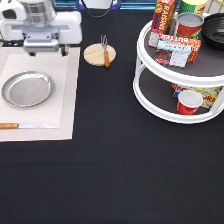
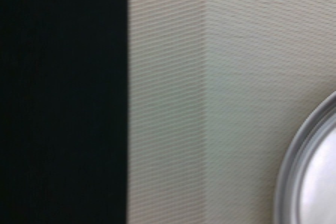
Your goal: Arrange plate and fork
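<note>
The shiny silver plate [image 1: 27, 89] lies flat on the beige placemat [image 1: 65, 105] at the exterior view's left, and its rim [image 2: 304, 165] shows at the edge of the wrist view. The fork [image 1: 105, 50], with a brown-orange handle, rests across the round wooden coaster [image 1: 95, 56] near the exterior view's top centre. My gripper [image 1: 44, 51] hangs above the placemat's far edge, above the plate and to the left of the fork. It is open and holds nothing.
A wooden-handled knife [image 1: 27, 125] lies along the placemat's near side. A white two-tier turntable [image 1: 150, 95] at the exterior view's right carries cans, boxes and a red cup [image 1: 189, 102]. The tabletop is black cloth [image 1: 110, 170].
</note>
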Available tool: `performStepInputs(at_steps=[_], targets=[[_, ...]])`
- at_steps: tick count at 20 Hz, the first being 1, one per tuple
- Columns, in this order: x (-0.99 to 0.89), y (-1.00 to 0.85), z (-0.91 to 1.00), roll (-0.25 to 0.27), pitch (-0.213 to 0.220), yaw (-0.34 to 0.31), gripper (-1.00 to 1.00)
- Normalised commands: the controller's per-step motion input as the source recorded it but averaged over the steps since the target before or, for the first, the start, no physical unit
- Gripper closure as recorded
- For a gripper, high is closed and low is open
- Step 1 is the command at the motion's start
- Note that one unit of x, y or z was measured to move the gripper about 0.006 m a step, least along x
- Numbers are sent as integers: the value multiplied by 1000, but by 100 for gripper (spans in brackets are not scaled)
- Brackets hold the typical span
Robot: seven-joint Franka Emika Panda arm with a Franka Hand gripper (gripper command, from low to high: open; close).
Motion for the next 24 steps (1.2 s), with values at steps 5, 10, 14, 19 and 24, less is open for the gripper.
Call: performStepInputs(at_steps=[5,10,14,19,24], targets=[[-687,787,9,-119,-117,0,-100],[-705,793,-32,-116,-88,0,-100],[-734,773,-126,-109,-76,0,-100],[-793,645,-235,-91,-80,15,-100],[-902,385,-365,-41,-102,48,-100]])
